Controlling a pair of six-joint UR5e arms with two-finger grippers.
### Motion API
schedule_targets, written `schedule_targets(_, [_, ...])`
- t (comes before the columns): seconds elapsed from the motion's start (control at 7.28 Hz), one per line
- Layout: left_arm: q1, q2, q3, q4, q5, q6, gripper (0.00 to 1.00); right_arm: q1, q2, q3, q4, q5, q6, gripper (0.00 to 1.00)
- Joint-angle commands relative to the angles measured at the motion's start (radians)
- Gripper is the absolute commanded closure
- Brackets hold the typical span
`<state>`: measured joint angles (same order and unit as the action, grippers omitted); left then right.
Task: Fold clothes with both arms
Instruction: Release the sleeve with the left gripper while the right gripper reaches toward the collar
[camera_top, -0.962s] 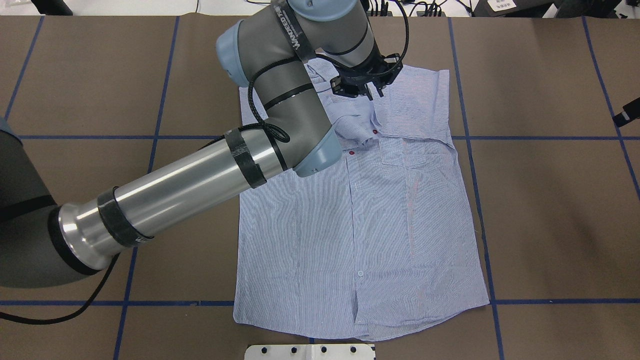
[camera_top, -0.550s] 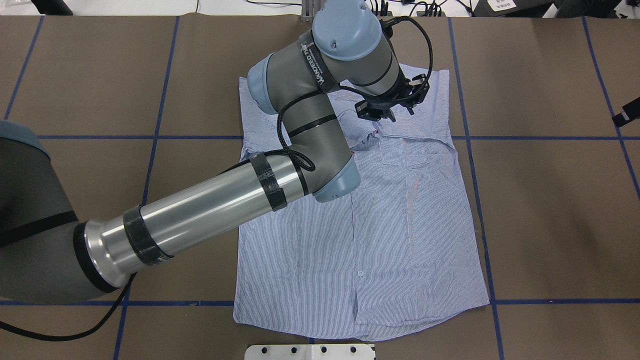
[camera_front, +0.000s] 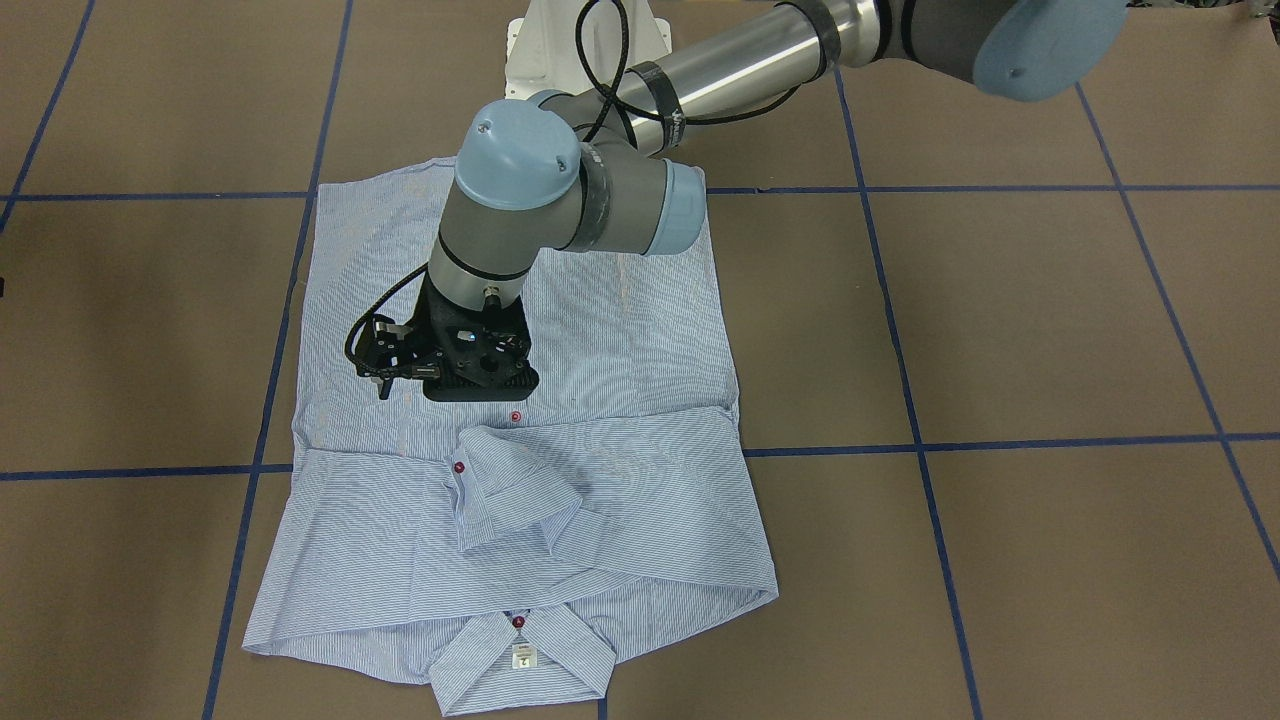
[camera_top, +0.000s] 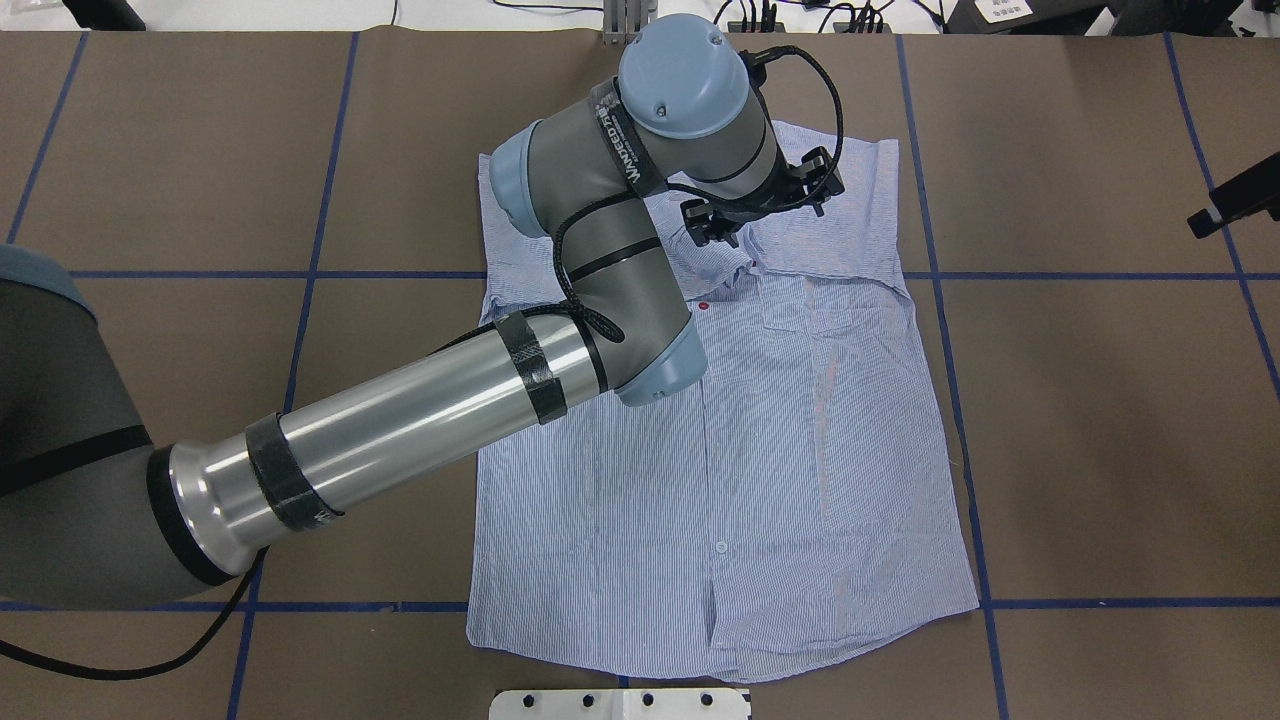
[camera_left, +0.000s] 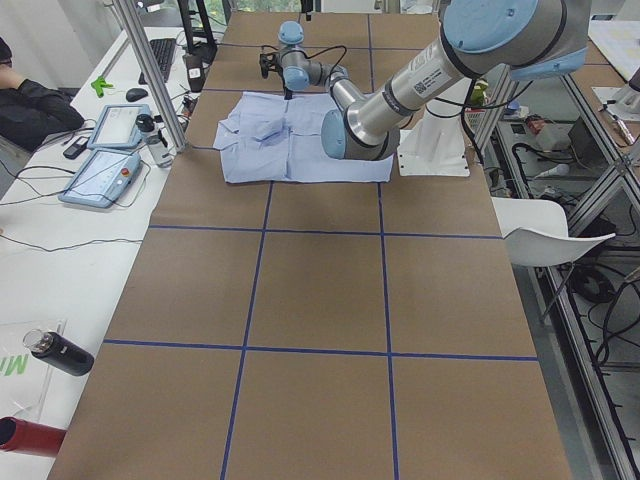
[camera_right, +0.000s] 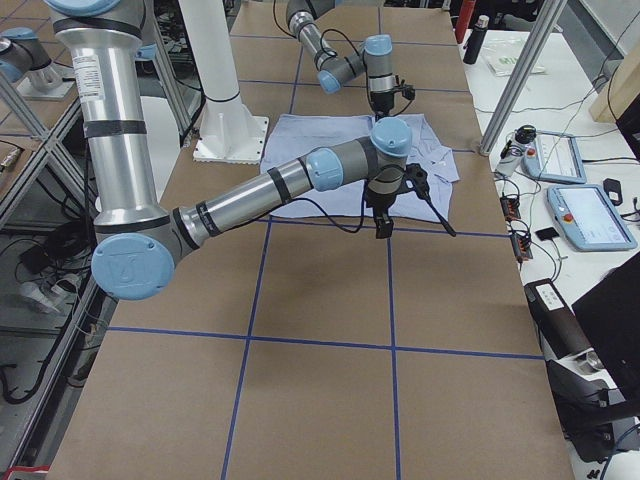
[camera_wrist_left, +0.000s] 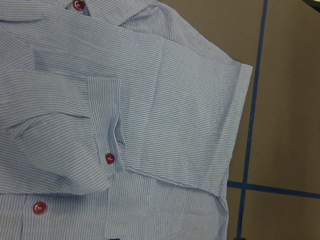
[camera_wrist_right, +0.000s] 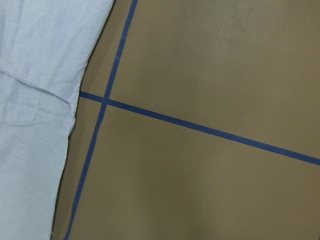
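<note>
The light blue striped shirt (camera_top: 760, 450) lies flat, front up, collar (camera_front: 520, 660) at the far edge from the robot. Both sleeves are folded across the chest, one cuff (camera_front: 510, 490) with a red button on top. My left gripper (camera_top: 760, 205) hovers well above the shirt beside that cuff and holds nothing (camera_front: 478, 385). Its wrist view shows the folded sleeve (camera_wrist_left: 175, 100) and only dark tips far apart at the bottom edge. Of my right gripper (camera_top: 1235, 195) only a black part shows at the right edge. Its wrist view shows the shirt's side edge (camera_wrist_right: 35, 125) from high up.
Blue tape lines (camera_top: 935, 400) grid the brown table. The white pedestal base (camera_top: 620, 703) stands at the near edge by the hem. An operator desk with tablets (camera_left: 110, 160) and metal posts (camera_right: 510, 80) line the far side.
My left gripper opened and came down a little over the chest. The sleeve stays where it lay. The right gripper's black part came further into view.
</note>
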<state>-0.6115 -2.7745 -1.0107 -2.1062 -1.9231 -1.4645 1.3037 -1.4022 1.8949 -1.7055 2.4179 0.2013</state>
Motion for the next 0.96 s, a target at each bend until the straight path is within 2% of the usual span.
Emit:
schedule_targets(0.0, [-0.025,0.038,-0.163,0.236,-0.008,0.196,0.01,-0.096,0.153,-0.087,0.03,0.006,0.153,0.0])
schedule_targets(0.14, [-0.039,0.149,-0.353,0.288,-0.011,0.254,0.01,-0.159,0.22,-0.176,0.131,-0.002,0.264,0.0])
schedule_targets(0.27, [-0.06,0.299,-0.555,0.307,-0.019,0.362,0.01,-0.208,0.28,-0.317,0.329,-0.005,0.393,0.0])
schedule_targets(0.41, [-0.112,0.378,-0.682,0.381,-0.089,0.456,0.01,-0.24,0.337,-0.465,0.51,-0.01,0.484,0.0])
schedule_targets(0.55, [-0.155,0.436,-0.803,0.465,-0.13,0.543,0.01,-0.276,0.412,-0.575,0.614,-0.045,0.586,0.0])
schedule_targets(0.69, [-0.187,0.503,-0.904,0.507,-0.132,0.629,0.01,-0.332,0.486,-0.627,0.636,-0.127,0.672,0.02])
schedule_targets(0.82, [-0.217,0.553,-0.949,0.509,-0.154,0.663,0.01,-0.369,0.543,-0.675,0.638,-0.164,0.693,0.05])
